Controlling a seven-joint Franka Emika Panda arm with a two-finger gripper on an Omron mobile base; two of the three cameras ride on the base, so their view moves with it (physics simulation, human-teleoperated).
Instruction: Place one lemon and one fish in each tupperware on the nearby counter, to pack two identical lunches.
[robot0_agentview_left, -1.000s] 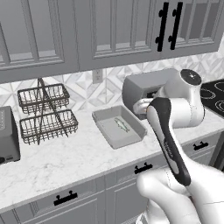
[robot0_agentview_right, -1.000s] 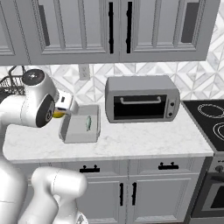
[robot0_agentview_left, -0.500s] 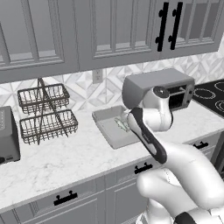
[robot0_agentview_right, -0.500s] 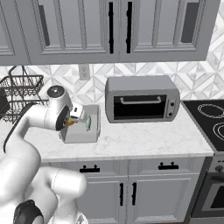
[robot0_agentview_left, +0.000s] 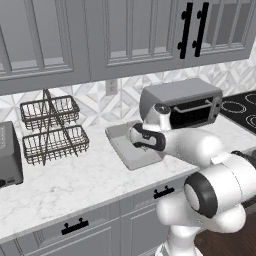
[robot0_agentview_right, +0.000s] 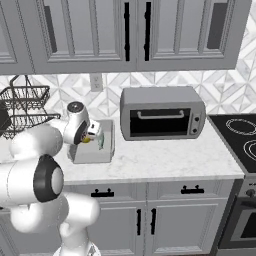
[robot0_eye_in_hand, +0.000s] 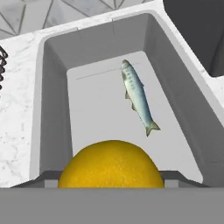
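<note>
A light-grey tupperware (robot0_eye_in_hand: 52, 92) lies on the white marble counter (robot0_agentview_left: 75, 182), left of the toaster oven. A slender silvery fish (robot0_eye_in_hand: 138, 96) lies flat inside it, toward the oven side. My gripper (robot0_agentview_left: 136, 139) hangs just over the near end of the tupperware (robot0_agentview_left: 125, 152), shut on a bright yellow lemon (robot0_eye_in_hand: 111, 166). In the hand view the lemon sits between my fingertips. From the right base view, the lemon (robot0_agentview_right: 86, 140) peeks out under the gripper (robot0_agentview_right: 90, 135), above the tupperware (robot0_agentview_right: 106, 150).
A grey toaster oven (robot0_agentview_left: 182, 102) stands close to the right of the tupperware. A two-tier wire basket rack (robot0_agentview_left: 50, 127) is to the left, with a grey toaster (robot0_agentview_left: 9, 160) beyond it. A black stovetop (robot0_agentview_right: 240, 127) sits at the far right.
The arm has swung down and forward from a raised pose, bringing the lemon from beside the tupperware to just over its near end.
</note>
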